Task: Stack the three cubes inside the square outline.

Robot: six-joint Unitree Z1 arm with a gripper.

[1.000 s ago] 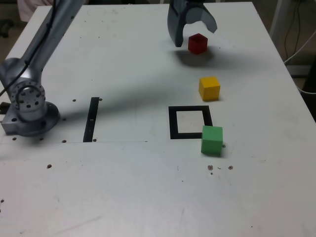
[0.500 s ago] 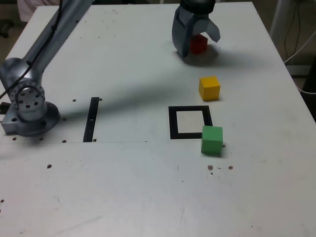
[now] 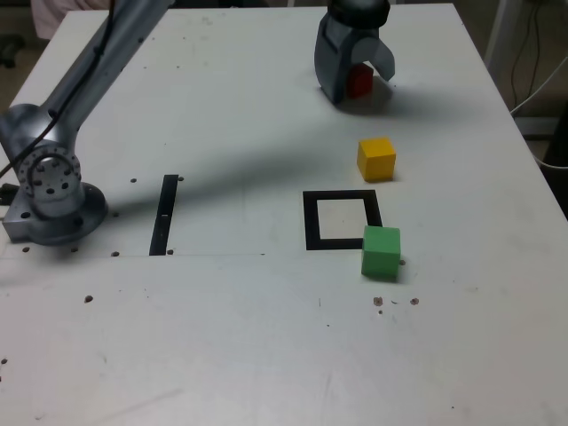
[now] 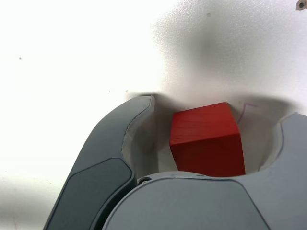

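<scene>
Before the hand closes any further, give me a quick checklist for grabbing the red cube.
1. Red cube lies between the two fingers of the hand: ok.
2. Hand open, with a visible gap on each side of the cube: ok.
3. Cube centred between the fingers: cannot tell; the slanted view makes the gaps hard to compare.
4. Yellow cube and green cube apart from the hand: ok.
5. Square outline free of cubes for stacking: not ok; the green cube covers its near right corner in the exterior view.
</scene>
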